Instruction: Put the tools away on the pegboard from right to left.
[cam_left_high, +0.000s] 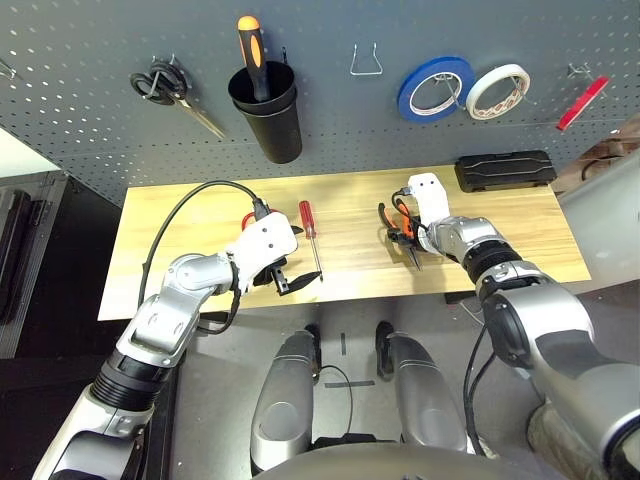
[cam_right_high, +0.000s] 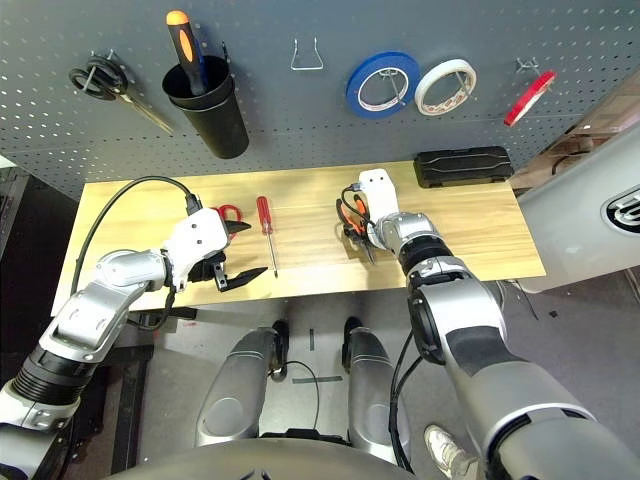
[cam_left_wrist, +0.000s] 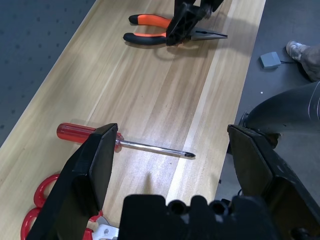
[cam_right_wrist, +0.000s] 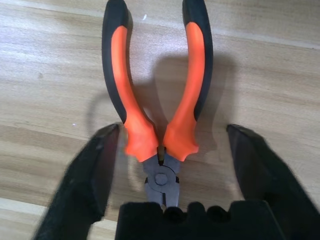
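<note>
Found the fingers (cam_left_wrist: 95, 165) of the left gripper (cam_left_wrist: 172, 128) spread wide open; found those of the right gripper (cam_right_wrist: 174, 129) open too, one on either side of the orange-and-black-handled pliers (cam_right_wrist: 161, 180) and apart from them.

Saw, from the left, black-handled scissors (cam_left_high: 172, 88) hung on a hook of the dark grey pegboard (cam_left_high: 330, 120); then a black cup (cam_left_high: 275, 125) with an orange-and-black handle (cam_left_high: 253, 55) sticking up out of it; below, on the wooden table (cam_left_high: 350, 240), made out red-handled scissors (cam_left_wrist: 37, 200) partly hidden by a left finger; just beside them, located the red-handled screwdriver (cam_left_wrist: 75, 132), lying flat near the left gripper.

Noted a bare wire hook (cam_left_high: 367, 70) on the panel, farther right; beneath the right gripper, saw the pliers lying on the wood with handles spread; above, spotted a blue tape roll (cam_left_high: 408, 100) and a white tape roll (cam_left_high: 476, 100) hung side by side; lower down, noticed a black case (cam_left_high: 505, 171) on the table, near the board; farthest right, saw the thin red tape ring (cam_left_high: 583, 103) hanging on its pegboard hook.
</note>
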